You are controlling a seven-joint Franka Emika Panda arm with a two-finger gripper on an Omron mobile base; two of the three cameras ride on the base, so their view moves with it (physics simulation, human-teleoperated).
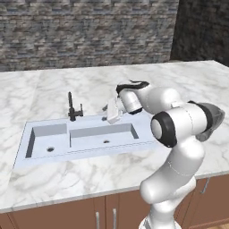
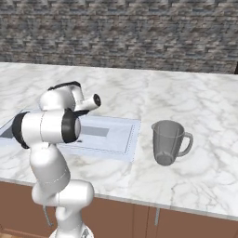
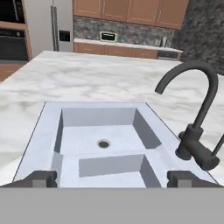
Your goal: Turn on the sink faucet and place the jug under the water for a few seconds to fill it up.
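The black gooseneck sink faucet stands at the back rim of the pale double sink. In the hand view the sink faucet rises at the right, its lever base low beside the sink. No water is in view; the spout mouth and both basins look dry. My gripper hovers over the sink's right end, to the right of the faucet. It stands open with nothing between the fingertips. The translucent grey jug stands upright on the counter to the right of the sink, handle to the right.
Marble counter surrounds the sink, with brown cabinet doors below its front edge. A brick wall runs behind. Across the room in the hand view are a fridge and wooden cabinets.
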